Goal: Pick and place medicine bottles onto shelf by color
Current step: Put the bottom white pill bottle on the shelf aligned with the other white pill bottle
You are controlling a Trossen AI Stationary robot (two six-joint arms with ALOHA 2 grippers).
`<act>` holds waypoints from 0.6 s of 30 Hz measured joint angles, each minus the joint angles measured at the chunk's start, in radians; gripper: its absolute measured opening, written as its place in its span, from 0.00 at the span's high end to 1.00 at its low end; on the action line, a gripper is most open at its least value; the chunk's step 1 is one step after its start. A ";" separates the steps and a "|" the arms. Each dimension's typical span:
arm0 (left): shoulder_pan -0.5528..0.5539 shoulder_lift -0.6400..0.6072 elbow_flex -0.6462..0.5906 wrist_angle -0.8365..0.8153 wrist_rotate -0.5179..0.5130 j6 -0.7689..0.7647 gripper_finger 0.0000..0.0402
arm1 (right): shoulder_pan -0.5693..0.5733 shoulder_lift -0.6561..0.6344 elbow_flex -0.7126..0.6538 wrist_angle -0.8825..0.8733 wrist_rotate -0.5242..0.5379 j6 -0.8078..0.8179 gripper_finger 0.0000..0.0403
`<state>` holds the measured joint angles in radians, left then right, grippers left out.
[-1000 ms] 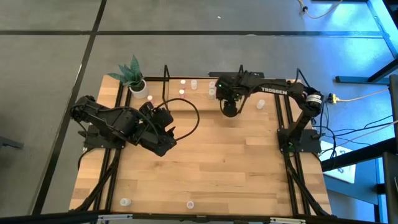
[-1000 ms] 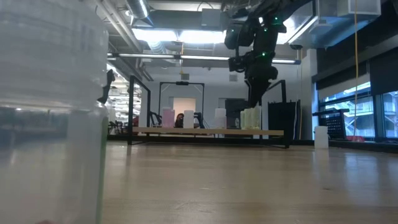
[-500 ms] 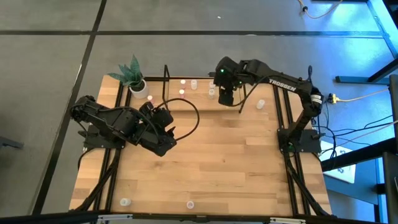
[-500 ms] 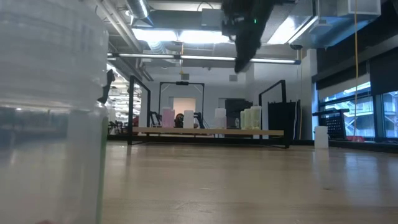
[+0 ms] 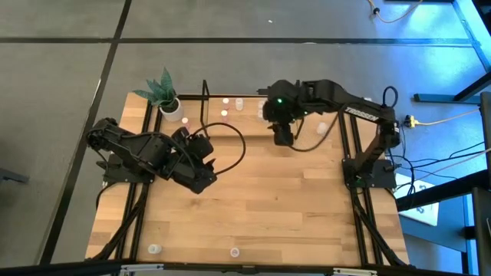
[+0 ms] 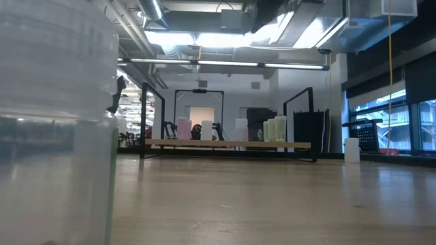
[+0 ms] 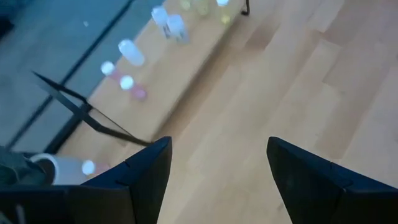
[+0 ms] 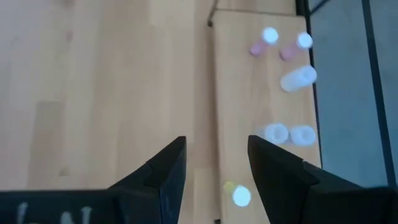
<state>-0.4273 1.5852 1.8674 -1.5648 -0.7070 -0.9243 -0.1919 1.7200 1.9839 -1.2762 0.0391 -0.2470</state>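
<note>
From above, the wooden table [image 5: 253,199] carries the shelf [image 5: 230,115] along its far edge, its right part covered by the right arm. Three medicine bottles [image 5: 239,105] show clearly on the shelf; others there are hidden or too small to count. One bottle [image 5: 321,128] stands on the table just right of the right gripper, and two more stand at the near edge, one at left [image 5: 154,249] and one near the middle [image 5: 235,251]. A white pot with a green plant [image 5: 166,97] stands at the shelf's far-left end. The right gripper [image 5: 282,138] hangs over the shelf's near edge; the left gripper [image 5: 205,173] waits over the table's left half. Lettering on the right arm reads TROSSEN.

Low view: a large clear blurred cylinder [image 6: 58,122] fills the left side, cut off by the frame. The shelf [image 6: 231,143] shows far off, with about six bottles [image 6: 184,129] in pink, white and yellow-green, the yellow-green ones overlapping. Only a dark piece of an arm shows at the top edge.

Left wrist view: the left gripper [image 7: 214,165] stands open, holding nothing. Bottles [image 7: 176,26] on the shelf are blurred; about seven pale spots.

Right wrist view: the right gripper [image 8: 214,165] is parted and empty. About seven blurred bottles [image 8: 298,78] sit on the shelf [image 8: 249,93]; colours barely readable.
</note>
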 joint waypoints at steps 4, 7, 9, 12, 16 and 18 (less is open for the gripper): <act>0.000 0.000 0.000 -0.006 0.060 -0.027 0.36 | 0.050 -0.055 -0.008 -0.009 0.000 0.009 0.57; 0.000 0.000 0.000 -0.006 0.129 -0.045 0.36 | 0.086 -0.095 -0.008 -0.031 0.000 0.034 0.57; -0.007 0.000 0.000 -0.006 0.183 -0.055 0.36 | 0.111 -0.121 -0.010 -0.046 -0.001 0.033 0.57; -0.029 0.000 0.000 -0.006 0.264 -0.057 0.36 | 0.142 -0.158 -0.010 -0.049 -0.051 0.023 0.57; -0.071 0.000 0.000 -0.006 0.371 -0.061 0.36 | 0.172 -0.195 -0.010 -0.060 -0.159 -0.022 0.57; -0.098 0.000 0.000 -0.006 0.423 -0.061 0.36 | 0.180 -0.208 -0.010 -0.062 -0.204 -0.042 0.57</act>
<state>-0.5256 1.5852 1.8674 -1.5709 -0.2843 -0.9857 -0.0116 1.5118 1.9736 -1.3378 -0.1651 -0.2890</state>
